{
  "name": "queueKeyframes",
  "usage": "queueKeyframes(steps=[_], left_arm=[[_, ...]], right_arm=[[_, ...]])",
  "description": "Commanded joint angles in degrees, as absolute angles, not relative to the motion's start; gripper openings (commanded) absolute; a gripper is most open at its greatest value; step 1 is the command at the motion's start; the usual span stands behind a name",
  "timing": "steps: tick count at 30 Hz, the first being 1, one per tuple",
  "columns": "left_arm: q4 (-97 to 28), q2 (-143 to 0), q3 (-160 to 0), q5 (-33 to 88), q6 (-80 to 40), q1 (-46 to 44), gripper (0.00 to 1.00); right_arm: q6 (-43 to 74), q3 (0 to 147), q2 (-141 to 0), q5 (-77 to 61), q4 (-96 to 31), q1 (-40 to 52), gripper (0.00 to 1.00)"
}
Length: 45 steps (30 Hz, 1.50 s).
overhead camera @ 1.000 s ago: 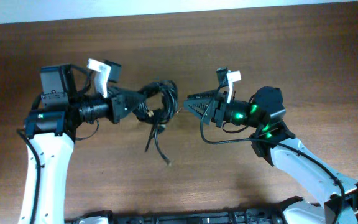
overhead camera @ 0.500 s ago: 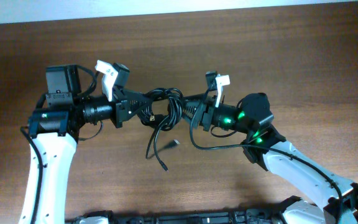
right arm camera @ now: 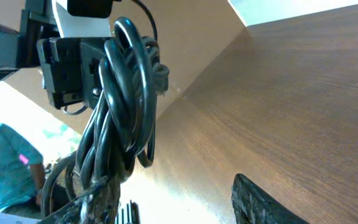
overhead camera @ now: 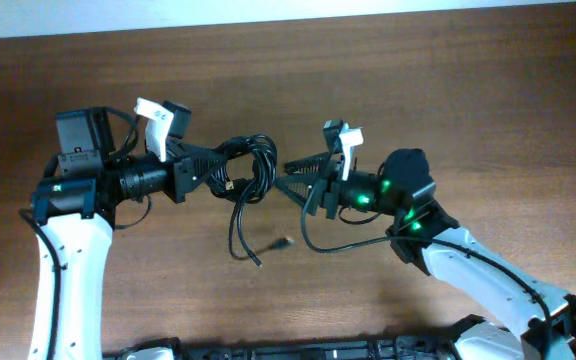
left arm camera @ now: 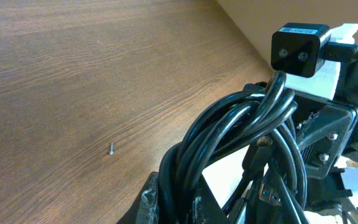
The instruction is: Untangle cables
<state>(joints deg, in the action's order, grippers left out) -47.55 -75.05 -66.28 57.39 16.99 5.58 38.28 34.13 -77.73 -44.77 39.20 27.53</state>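
Left fingers (overhead camera: pixel 200 160) pinching cables (overhead camera: pixel 258 160), loops upright, tails hanging down

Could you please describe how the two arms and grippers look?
The left arm and right arm have white lower links, black upper sections (green lights on the right one only), and white wrist brackets. The left gripper and right gripper are black with tapered fingers.

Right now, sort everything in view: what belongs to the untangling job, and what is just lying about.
Job: tangled cables; shut left fingers holding them; open right fingers beside them.
Lying about: small loose bit on the table.
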Motion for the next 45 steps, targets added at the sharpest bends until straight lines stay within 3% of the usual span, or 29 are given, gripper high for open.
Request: queueKeyframes(steps=[1, 10, 15, 23, 26, 31, 35, 45], left_arm=[[-47.66, -75.26, -66.59, 58.72, 17.41, 5.56, 0.0], [-47.64, -75.26, -66.57, 58.43, 17.45, 2.96, 0.0], [-47.94, -75.26, -66.57, 58.67, 17.43, 1.96, 0.0], [-47.92, -75.26, -66.57, 57.89, 17.45, -4.49, 0.0], [-48.29, -75.26, -66.59, 53.45, 17.45, -1.78, 0.0], [-48.51, -75.26, -66.59, 49.82, 17.43, 1.34, 0.0], [-48.53, -75.26, -66.57, 49.84, 17.43, 1.28, 0.0], [-50.22, -75.26, -66.57, 50.13, 15.92, -0.43, 0.0]], right_arm=[[37.28, 34.72, -77.25, -36.86, 39.4, 29.67, 0.56], [40.93, 34.74, -77.25, -35.22, 45.36, 31.55, 0.56], [40.73, 34.74, -77.25, -27.22, 45.17, 31.55, 0.56], [39.81, 34.74, -79.31, -17.3, 36.27, 30.76, 0.56], [33.28, 34.74, -78.87, -20.36, 32.36, 27.42, 0.56], [28.95, 34.74, -75.66, -43.51, 30.22, 18.06, 0.56], [29.36, 34.74, -75.29, -52.03, 30.85, 20.08, 0.56], [29.36, 34.74, -75.31, -32.45, 31.03, 27.11, 0.52]])
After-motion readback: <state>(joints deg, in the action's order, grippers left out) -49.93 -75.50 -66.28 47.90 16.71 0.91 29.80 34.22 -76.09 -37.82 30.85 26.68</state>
